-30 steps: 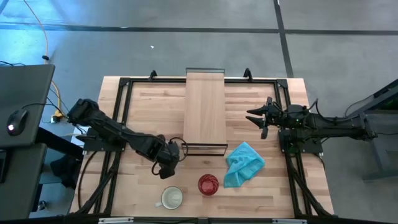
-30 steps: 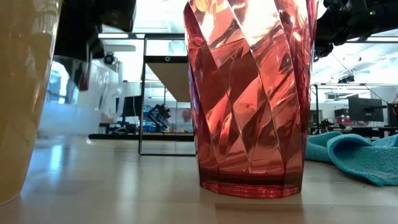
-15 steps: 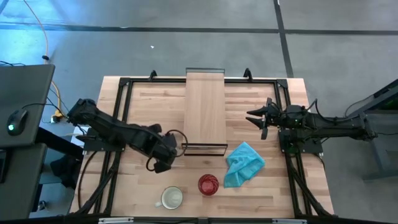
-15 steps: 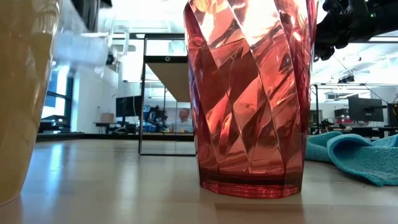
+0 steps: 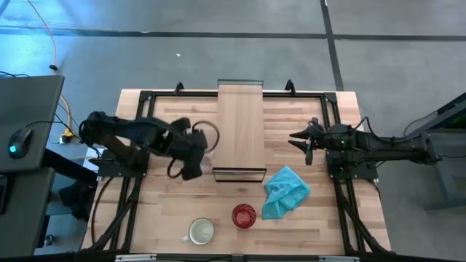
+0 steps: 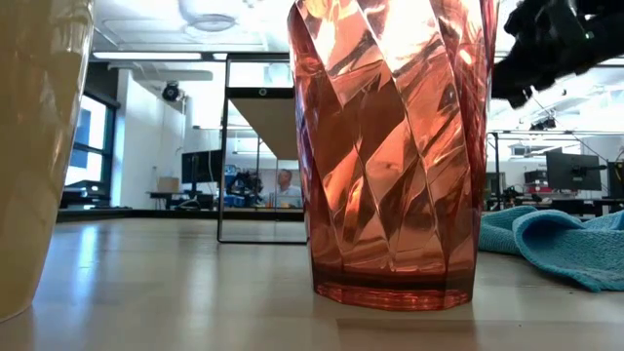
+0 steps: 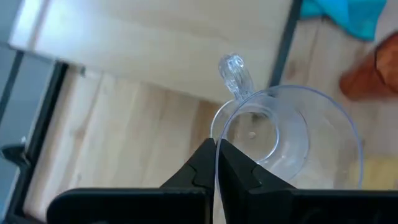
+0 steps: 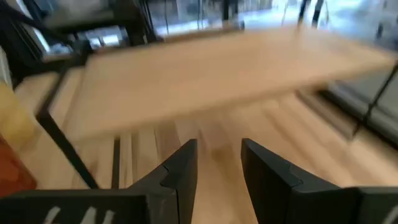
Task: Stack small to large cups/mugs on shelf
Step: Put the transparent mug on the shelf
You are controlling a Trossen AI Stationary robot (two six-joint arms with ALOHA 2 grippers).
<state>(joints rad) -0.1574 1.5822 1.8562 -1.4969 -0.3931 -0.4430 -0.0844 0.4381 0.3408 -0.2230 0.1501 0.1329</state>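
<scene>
My left gripper (image 5: 198, 148) is shut on the small clear glass (image 5: 207, 138), which hangs in the air just left of the shelf (image 5: 240, 127), near its near end. In the left wrist view the glass (image 7: 283, 134) shows its open mouth and a small handle (image 7: 234, 73). The red cup (image 5: 244, 215) and the cream-white mug (image 5: 201, 231) stand on their bases near the table's near edge; in the low view the red cup (image 6: 395, 146) and the mug (image 6: 39, 146) fill the front. My right gripper (image 5: 302, 138) is open, right of the shelf, touching nothing. My left gripper pinches the glass's rim (image 7: 216, 152), about a quarter turn round from the handle, one finger inside the glass and one outside. The fingers (image 7: 202, 171) come from above, slanting in from the table's left. The glass is lifted clear, mouth upward.
A crumpled teal cloth (image 5: 285, 191) lies right of the shelf's near end and beside the red cup. The shelf's dark frame (image 5: 239, 175) stands at its near end. Black rails (image 5: 142, 116) run along the table's sides. A person shows far off in the room (image 6: 285, 180).
My left gripper has risen with the glass and moved toward the table's far edge, from beside the shelf's near-left corner up along its left side. The glass, earlier low near the table, is now lifted clear and has left the low view's left part.
</scene>
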